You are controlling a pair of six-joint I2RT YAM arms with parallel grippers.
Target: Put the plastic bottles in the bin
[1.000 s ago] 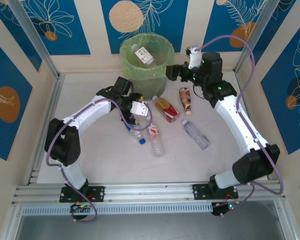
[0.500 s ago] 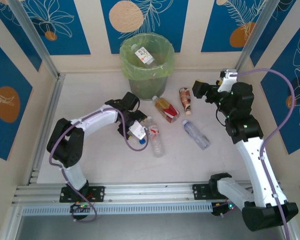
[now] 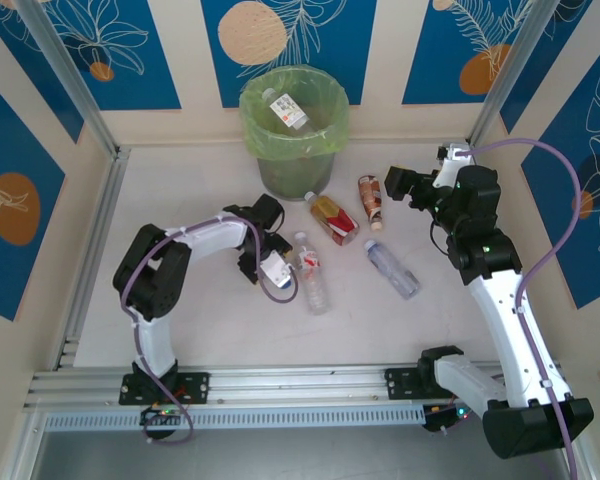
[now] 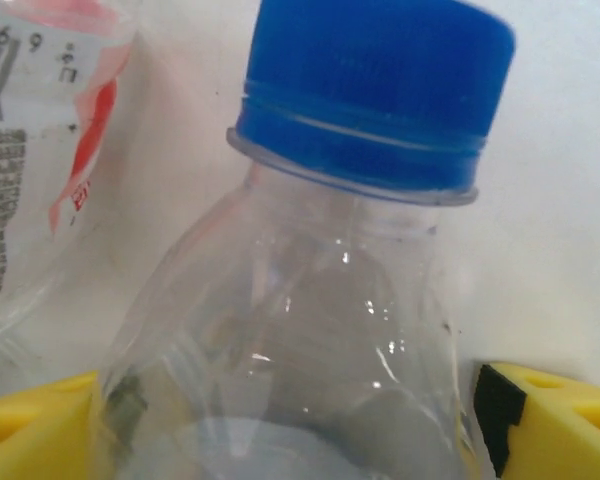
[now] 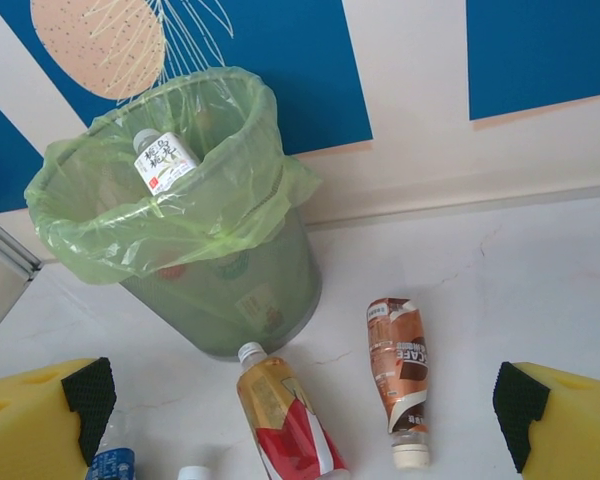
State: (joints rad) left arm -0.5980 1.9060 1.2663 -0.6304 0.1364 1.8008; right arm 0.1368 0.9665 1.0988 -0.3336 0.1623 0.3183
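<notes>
The bin stands at the back with one white-labelled bottle inside. My left gripper is down on the table, open, its yellow fingers on either side of a clear blue-capped bottle; a thin gap shows at the right pad. A clear red-and-white-labelled bottle lies beside it. An amber bottle, a brown bottle and a clear bottle lie on the table. My right gripper hangs open and empty, facing the bin.
Metal frame posts and patterned walls close in the table on three sides. The rail with both arm bases runs along the near edge. Bare tabletop lies at the front and far left.
My left gripper lowered onto the blue-capped bottle and its jaws narrowed around it. My right arm drew back from the bin to the right, then held still.
</notes>
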